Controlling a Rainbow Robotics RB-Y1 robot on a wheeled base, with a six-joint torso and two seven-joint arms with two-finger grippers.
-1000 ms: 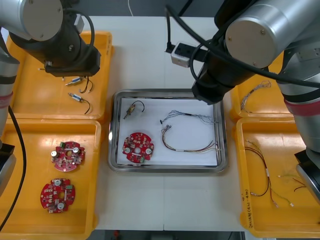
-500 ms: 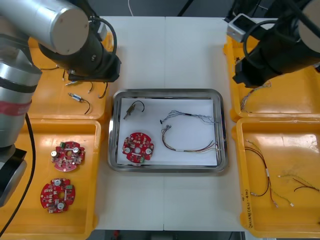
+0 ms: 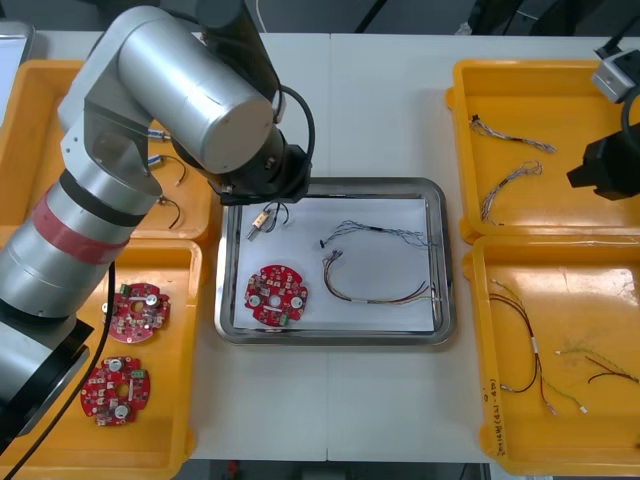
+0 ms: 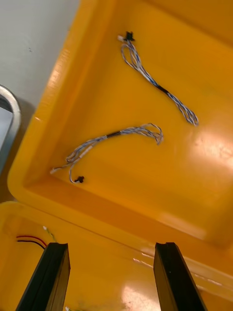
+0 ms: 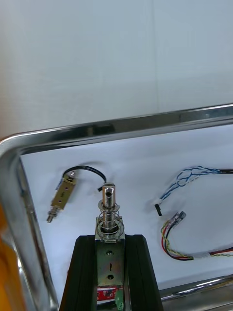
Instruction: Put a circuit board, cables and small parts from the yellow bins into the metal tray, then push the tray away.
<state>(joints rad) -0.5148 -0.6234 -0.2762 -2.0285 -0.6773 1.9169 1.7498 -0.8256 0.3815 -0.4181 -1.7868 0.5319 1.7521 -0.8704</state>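
Surface: a light table (image 3: 380,110) with yellow bins (image 3: 570,110) at both sides and the metal tray (image 3: 330,338), white inside, between them.

Step in hand: by my reading, the last loading steps. A small part is being brought into the tray, which already holds a board, cables and one part.

Left gripper (image 5: 109,243): its fingers are clamped on a held small metal part (image 5: 108,201), whose spring and pin end stick out past the fingertips. It hangs over the tray's left side, inside the rim. It is still several cm above the floor.

Ahead of the left fingertips: a loose small metal part with a black lead (image 5: 62,194) lies just beside the held one, towards the tray's corner. A blue and white cable (image 5: 189,177) and a red and yellow cable (image 5: 187,252) lie off to the other side.

Beneath the left gripper: the round red circuit board (image 3: 276,295) lies on the tray floor, nearer the robot.

Right gripper (image 4: 110,274): its fingers stand well apart and hold nothing. It is over the far right bin. Two spare blue and white cables (image 4: 155,80) lie in the far right bin (image 4: 194,160) beyond its fingertips.

Next move calls for: lowering the held part onto bare white floor clear of the loose part, then spreading the fingers and lifting straight out. The push on the tray would likely follow.
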